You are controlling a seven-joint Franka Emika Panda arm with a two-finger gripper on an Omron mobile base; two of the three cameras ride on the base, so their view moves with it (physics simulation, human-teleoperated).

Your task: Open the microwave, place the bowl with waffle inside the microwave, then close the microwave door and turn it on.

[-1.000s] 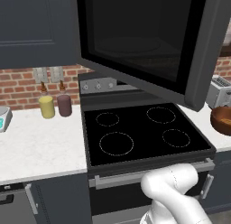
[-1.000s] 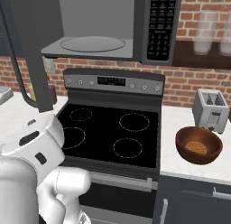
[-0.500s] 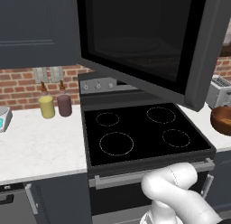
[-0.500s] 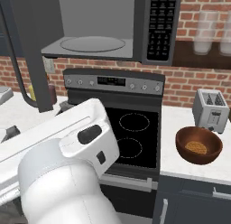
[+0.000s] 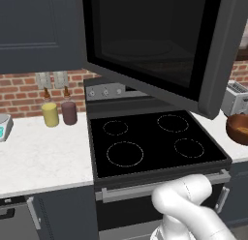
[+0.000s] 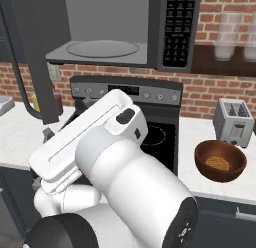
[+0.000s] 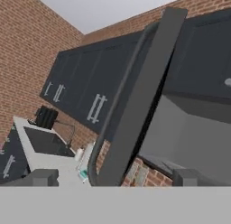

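The microwave hangs above the stove with its light grey inside and round turntable showing. The microwave door is swung wide out to the left; the hand view sees it edge-on, with the curved bar handle to the left of it. The reddish-brown bowl with a waffle in it sits on the right counter, also seen at the right edge of the left base view. My gripper is open, nothing between its fingertips, and faces the door's edge from low down. My arm fills the foreground.
Below the microwave is a black stove. A silver toaster stands behind the bowl. A yellow bottle and a purple one stand on the left counter. Dark upper cabinets run left of the door.
My arm has swung up and to the right across the right base view and now hides most of the stove there. The door, the bowl and the gripper's opening are unchanged.
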